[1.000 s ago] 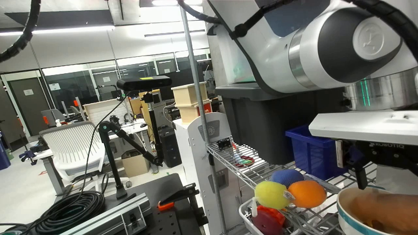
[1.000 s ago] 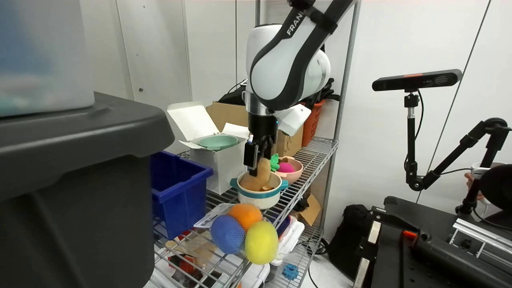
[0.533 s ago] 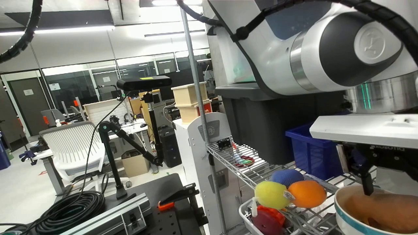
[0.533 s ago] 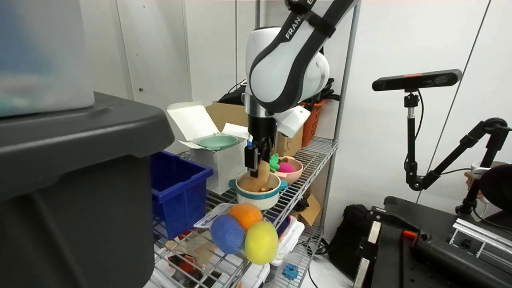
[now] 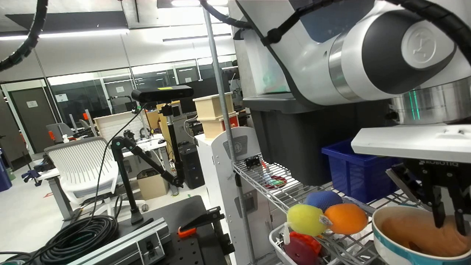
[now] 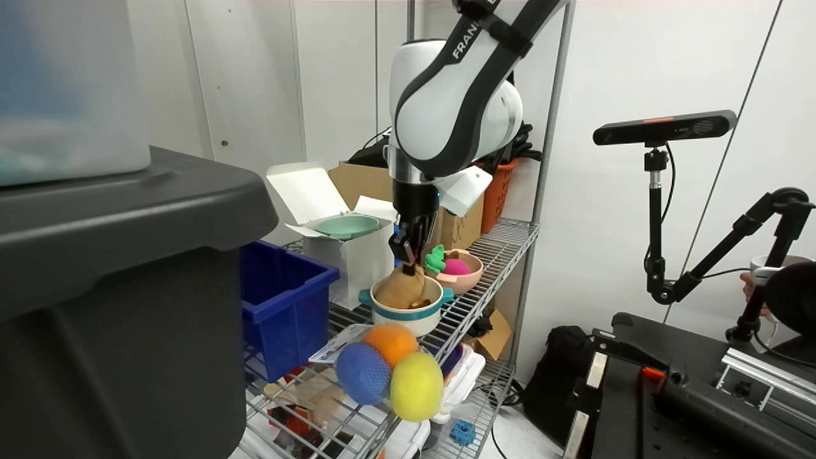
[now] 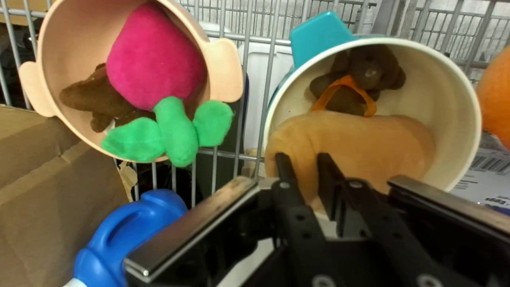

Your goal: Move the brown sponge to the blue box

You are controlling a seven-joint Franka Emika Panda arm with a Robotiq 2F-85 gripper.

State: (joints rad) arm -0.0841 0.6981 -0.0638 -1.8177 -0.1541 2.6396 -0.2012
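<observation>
Brown sponge in pot (underside unseen)

Arm comes from about 1 o'clock in both exterior views, bent at the big joint. Wrist hangs near vertical, aimed at 6. Gripper points to 6 as well; sits at 4 o'clock in an exterior view. Wrist view: body at 5 to 6, fingertips toward 11. Fingers pinched in, narrow gap between tips. White bracket sticks out to 9 in an exterior view; black hose arcs over the arm at 2, same view.
</observation>
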